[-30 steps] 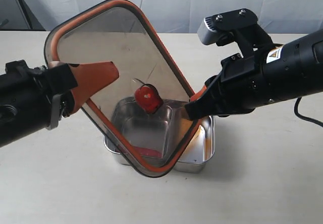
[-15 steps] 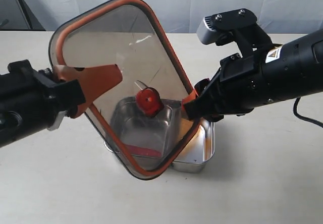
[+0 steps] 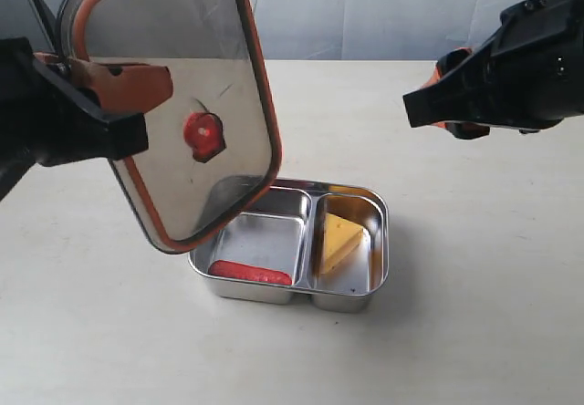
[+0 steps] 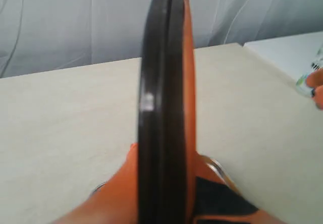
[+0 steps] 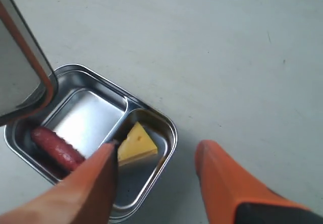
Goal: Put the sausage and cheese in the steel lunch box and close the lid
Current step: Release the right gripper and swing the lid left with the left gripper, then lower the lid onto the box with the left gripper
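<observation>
Gripping tilted lid (image 3: 187, 45) aloft, left tool (image 3: 137, 90); right tool (image 5: 157, 151) fingers apart.

Your left arm (image 3: 36, 122) reached in from the left, lifted high. Your left gripper (image 3: 146, 86) was pinched tight on the edge of the lid (image 3: 210, 58) and held it tilted in the air. Your right arm (image 3: 529, 67) hung high on the right. Your right gripper (image 3: 427, 104) held nothing, its orange fingers (image 5: 222, 183) spread apart.

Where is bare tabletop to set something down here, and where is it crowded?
Free: the table right of the steel lunch box, and the strip nearer the camera. Crowded: the box's left side, where the left gripper holds the lid tilted.
</observation>
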`<state>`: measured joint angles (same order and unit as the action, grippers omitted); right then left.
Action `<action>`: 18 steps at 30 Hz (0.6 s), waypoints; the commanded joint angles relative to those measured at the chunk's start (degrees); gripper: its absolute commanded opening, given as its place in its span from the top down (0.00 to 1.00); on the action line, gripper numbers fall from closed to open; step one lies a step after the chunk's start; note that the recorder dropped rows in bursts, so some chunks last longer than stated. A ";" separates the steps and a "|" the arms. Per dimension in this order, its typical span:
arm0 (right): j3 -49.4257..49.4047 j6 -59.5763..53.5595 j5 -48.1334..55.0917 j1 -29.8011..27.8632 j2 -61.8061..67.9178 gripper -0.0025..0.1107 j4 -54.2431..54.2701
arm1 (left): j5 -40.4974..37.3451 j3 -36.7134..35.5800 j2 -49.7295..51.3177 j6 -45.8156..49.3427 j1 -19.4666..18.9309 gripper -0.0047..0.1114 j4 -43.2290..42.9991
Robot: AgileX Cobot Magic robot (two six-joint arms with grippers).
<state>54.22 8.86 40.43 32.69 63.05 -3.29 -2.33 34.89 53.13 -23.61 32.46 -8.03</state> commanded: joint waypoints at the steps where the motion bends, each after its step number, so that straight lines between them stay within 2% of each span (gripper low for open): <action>1: 0.41 5.17 3.39 0.03 -2.52 0.55 -1.71 | -4.81 1.93 0.25 0.51 -0.32 0.96 -10.83; 6: 0.41 6.30 8.04 0.03 -5.10 0.55 -1.71 | -11.12 4.38 2.02 0.30 -0.32 0.96 -19.66; 12: 0.41 6.30 9.40 0.03 -7.91 0.55 -1.71 | -11.33 4.59 7.27 0.30 -0.07 0.96 -28.14; 18: 0.41 6.30 9.70 0.03 -9.58 0.55 -2.63 | -12.27 4.59 11.50 -0.78 4.20 0.96 -44.49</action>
<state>54.22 15.16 49.77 32.69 54.12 -4.43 -14.72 39.14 63.43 -23.38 34.75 -44.94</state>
